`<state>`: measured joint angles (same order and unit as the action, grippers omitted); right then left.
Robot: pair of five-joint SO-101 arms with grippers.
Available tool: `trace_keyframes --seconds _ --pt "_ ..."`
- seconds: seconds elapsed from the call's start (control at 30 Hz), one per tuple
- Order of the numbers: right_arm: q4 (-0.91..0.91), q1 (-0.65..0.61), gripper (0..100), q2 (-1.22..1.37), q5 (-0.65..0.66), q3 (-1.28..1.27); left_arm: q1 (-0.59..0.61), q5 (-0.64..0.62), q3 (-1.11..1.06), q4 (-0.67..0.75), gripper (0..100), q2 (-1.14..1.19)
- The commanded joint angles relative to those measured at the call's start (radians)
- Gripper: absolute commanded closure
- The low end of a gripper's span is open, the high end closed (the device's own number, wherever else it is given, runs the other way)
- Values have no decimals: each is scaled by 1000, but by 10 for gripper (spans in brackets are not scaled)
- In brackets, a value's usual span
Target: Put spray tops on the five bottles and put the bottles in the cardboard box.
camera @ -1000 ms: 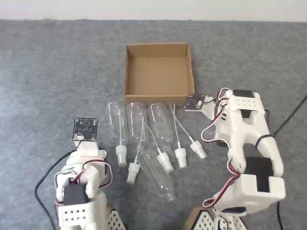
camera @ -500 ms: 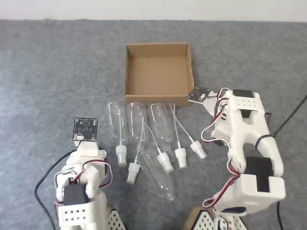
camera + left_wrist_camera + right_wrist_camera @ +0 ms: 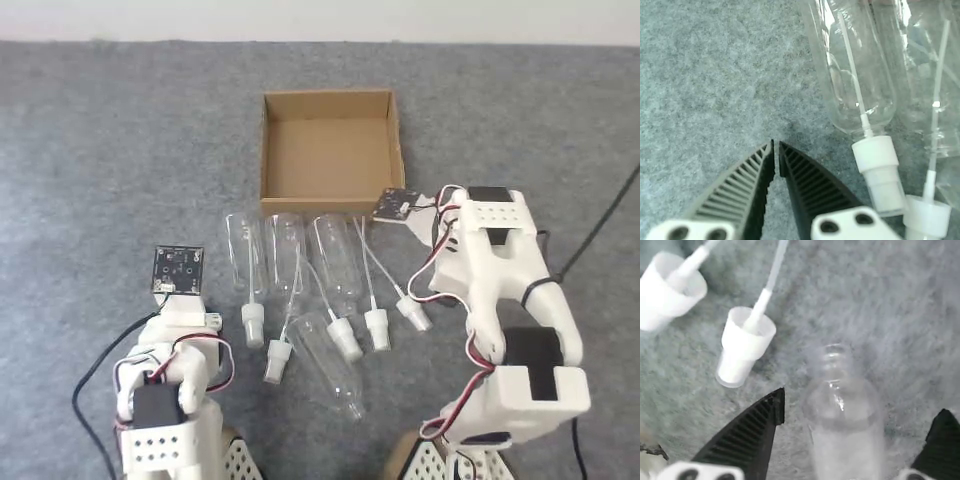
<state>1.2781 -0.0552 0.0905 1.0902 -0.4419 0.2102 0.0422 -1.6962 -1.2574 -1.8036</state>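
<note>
- Bottles [image 3: 338, 255] lie in a row mid-frame on the worktop [image 3: 110, 140], just below the box [image 3: 397, 140], with tops [image 3: 377, 328] by their necks, handy for capping; I judge none packed yet
- Right claw [image 3: 860, 402] is spread wide astride an open-necked bottle [image 3: 842, 430], touching nothing I can see, and I judge it lined up to grab
- Left claw [image 3: 776, 146] is pressed together, empty, parked lower left of the high view beside the leftmost bottle [image 3: 855, 75]

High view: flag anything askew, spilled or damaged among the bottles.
One bottle lies diagonally, apart from the neat row of three by the cardboard box. Spray tops lie loose, tubes crossing the bottles. Nothing looks spilled or broken.
</note>
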Motion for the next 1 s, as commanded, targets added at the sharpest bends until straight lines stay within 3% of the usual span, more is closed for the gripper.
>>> trace_keyframes --seconds 0.0,0.13,0.5,0.73,0.97 --pt "16 5 652 -13 58 9 2 3 12 -6 985 -21" --pt "16 4 719 -13 60 9 2 3 12 -6 985 -21" --pt "27 7 723 -12 124 0 2 3 12 -6 985 -21" --pt "38 13 624 -12 172 -25 2 3 12 -6 985 -21" --pt "30 22 733 -12 172 -25 2 3 12 -6 985 -21"
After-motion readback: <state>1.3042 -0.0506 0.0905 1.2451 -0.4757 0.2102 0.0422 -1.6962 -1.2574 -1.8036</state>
